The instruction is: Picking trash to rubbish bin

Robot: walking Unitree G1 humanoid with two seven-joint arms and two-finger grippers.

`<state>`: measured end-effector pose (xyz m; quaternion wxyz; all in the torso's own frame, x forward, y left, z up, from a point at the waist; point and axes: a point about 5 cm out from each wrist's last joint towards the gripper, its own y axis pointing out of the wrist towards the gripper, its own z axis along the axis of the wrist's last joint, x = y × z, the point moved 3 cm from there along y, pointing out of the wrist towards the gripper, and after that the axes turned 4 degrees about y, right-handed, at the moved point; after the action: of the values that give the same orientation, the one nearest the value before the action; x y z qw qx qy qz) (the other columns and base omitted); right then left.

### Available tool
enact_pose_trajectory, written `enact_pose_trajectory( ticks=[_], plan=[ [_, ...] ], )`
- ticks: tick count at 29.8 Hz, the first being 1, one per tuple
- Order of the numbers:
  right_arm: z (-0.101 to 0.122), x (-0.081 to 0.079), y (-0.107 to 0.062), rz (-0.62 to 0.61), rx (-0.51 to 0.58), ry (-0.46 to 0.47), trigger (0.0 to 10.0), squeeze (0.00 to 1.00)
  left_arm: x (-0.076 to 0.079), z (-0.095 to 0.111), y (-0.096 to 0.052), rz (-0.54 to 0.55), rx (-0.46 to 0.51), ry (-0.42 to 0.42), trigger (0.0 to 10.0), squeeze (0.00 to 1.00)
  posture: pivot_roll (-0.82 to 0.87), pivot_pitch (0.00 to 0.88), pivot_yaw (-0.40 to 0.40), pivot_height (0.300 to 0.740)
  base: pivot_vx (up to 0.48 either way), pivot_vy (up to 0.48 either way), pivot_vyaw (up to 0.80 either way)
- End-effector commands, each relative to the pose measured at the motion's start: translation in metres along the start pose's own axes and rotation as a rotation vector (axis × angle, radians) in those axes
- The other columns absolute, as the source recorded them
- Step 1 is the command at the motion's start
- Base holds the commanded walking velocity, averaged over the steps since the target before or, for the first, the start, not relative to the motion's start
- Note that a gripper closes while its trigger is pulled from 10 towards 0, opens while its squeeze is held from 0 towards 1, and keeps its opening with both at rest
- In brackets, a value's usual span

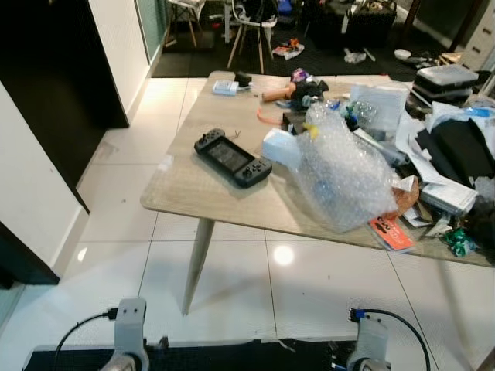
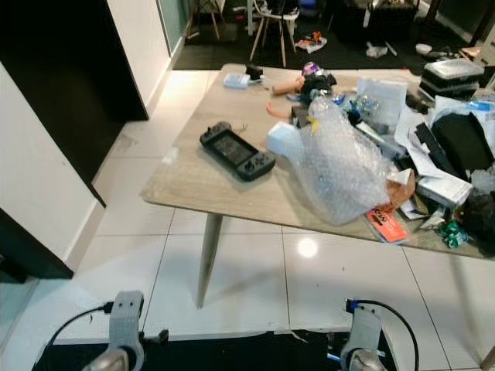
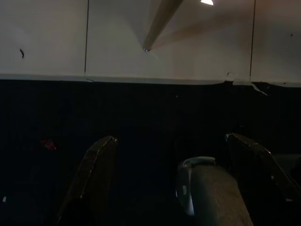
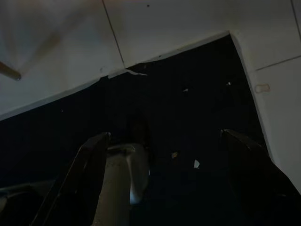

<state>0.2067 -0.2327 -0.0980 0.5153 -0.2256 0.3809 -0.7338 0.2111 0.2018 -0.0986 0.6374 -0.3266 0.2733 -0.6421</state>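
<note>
Left eye view: bubble wrap (image 1: 340, 174) on counter (image 1: 201, 193), touching game console's (image 1: 232, 158) neighbour clutter.
End effectors: left end effector (image 3: 174, 188) and right end effector (image 4: 164, 183) both spread, empty, low.
Risk: snagging clutter, dragging console off edge.

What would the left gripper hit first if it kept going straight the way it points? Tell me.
Most likely the black mat on the floor. The left gripper hangs open, pointing down at it, with white tiles and a table leg beyond. Depth is hard to judge in the dark.
</note>
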Motion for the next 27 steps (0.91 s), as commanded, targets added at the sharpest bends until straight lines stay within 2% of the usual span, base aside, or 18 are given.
enact_pose_trajectory(
  ticks=[1,4,5,6,10,13,14,15,17,18,19,20,21,22,23,24,26,27],
  plan=[
    [-0.010,0.005,-0.002,-0.011,-0.034,-0.002,10.0,0.00,-0.001,-0.001,-0.001,0.001,0.000,-0.016,10.0,0.00,-0.02,0.057,0.025,0.740,0.000,0.000,-0.78],
    [-0.010,0.005,-0.002,-0.012,-0.034,0.002,10.0,0.00,-0.002,0.003,0.000,0.001,0.016,-0.027,10.0,0.00,-0.02,0.057,0.025,0.740,0.000,0.000,-0.78],
    [-0.010,0.005,-0.002,-0.013,-0.033,0.002,10.0,0.00,-0.003,0.009,0.000,0.001,0.038,-0.038,10.0,0.00,-0.02,0.057,0.025,0.740,0.000,0.000,-0.78],
    [-0.010,0.005,-0.002,-0.012,-0.031,0.002,10.0,0.00,-0.008,0.024,0.001,0.007,0.091,-0.065,10.0,0.00,-0.02,0.063,0.023,0.740,0.000,0.000,-0.77],
    [-0.008,0.005,-0.001,-0.013,-0.026,0.004,10.0,0.00,-0.020,0.048,0.001,0.043,0.176,-0.122,10.0,0.00,-0.02,0.065,0.026,0.740,0.000,0.000,-0.78],
    [-0.005,0.006,-0.001,-0.014,-0.012,0.013,10.0,0.00,-0.044,0.068,-0.004,0.135,0.251,-0.224,10.0,0.00,-0.02,0.065,0.026,0.740,0.000,0.000,-0.78],
    [-0.003,0.006,-0.001,-0.014,-0.005,0.001,10.0,0.00,-0.066,0.080,-0.011,0.230,0.307,-0.286,10.0,0.00,-0.02,0.067,0.029,0.740,0.000,0.000,0.00],
    [-0.003,0.006,-0.001,-0.014,-0.005,0.001,10.0,0.00,-0.066,0.080,-0.011,0.230,0.307,-0.286,10.0,0.00,-0.02,0.067,0.029,0.740,0.000,0.000,0.00],
    [0.000,0.006,-0.001,-0.013,0.003,0.004,10.0,0.00,-0.106,0.099,-0.028,0.415,0.402,-0.379,10.0,0.00,-0.02,0.067,0.029,0.740,0.000,0.000,0.00],
    [0.000,0.006,-0.001,-0.013,0.003,0.004,10.0,0.00,-0.106,0.099,-0.028,0.415,0.402,-0.379,10.0,0.00,-0.02,0.067,0.029,0.740,0.000,0.000,0.00],
    [0.001,0.006,0.000,-0.012,0.006,0.003,10.0,0.00,-0.137,0.106,-0.044,0.598,0.403,-0.343,10.0,0.00,-0.02,0.067,0.029,0.740,0.000,0.000,0.00],
    [0.001,0.006,0.000,-0.012,0.006,0.003,10.0,0.00,-0.137,0.106,-0.044,0.598,0.403,-0.343,10.0,0.00,-0.02,0.067,0.029,0.740,0.000,0.000,0.00],
    [0.002,0.006,0.000,-0.012,0.007,0.003,10.0,0.00,-0.147,0.107,-0.051,0.658,0.401,-0.331,10.0,0.00,-0.02,0.067,0.029,0.740,0.000,0.000,0.00],
    [0.002,0.006,0.000,-0.012,0.008,0.001,10.0,0.00,-0.164,0.108,-0.061,0.750,0.395,-0.333,10.0,0.00,-0.02,0.069,0.026,0.740,0.000,0.000,0.00],
    [0.002,0.006,0.000,-0.012,0.008,0.000,10.0,0.00,-0.171,0.108,-0.066,0.792,0.383,-0.316,10.0,0.00,-0.02,0.069,0.026,0.740,0.000,0.000,0.00],
    [0.002,0.006,0.000,-0.012,0.008,0.000,10.0,0.00,-0.171,0.108,-0.066,0.792,0.383,-0.316,10.0,0.00,-0.02,0.069,0.026,0.740,0.000,0.000,0.00],
    [0.002,0.006,0.000,-0.012,0.009,-0.001,10.0,0.00,-0.187,0.108,-0.080,0.908,0.343,-0.229,10.0,0.00,-0.02,0.069,0.026,0.740,0.000,0.000,0.00],
    [0.002,0.006,0.000,-0.012,0.010,0.000,10.0,0.00,-0.195,0.108,-0.087,0.962,0.344,-0.231,10.0,0.00,-0.02,0.069,0.032,0.740,0.000,0.000,0.00]
  ],
)
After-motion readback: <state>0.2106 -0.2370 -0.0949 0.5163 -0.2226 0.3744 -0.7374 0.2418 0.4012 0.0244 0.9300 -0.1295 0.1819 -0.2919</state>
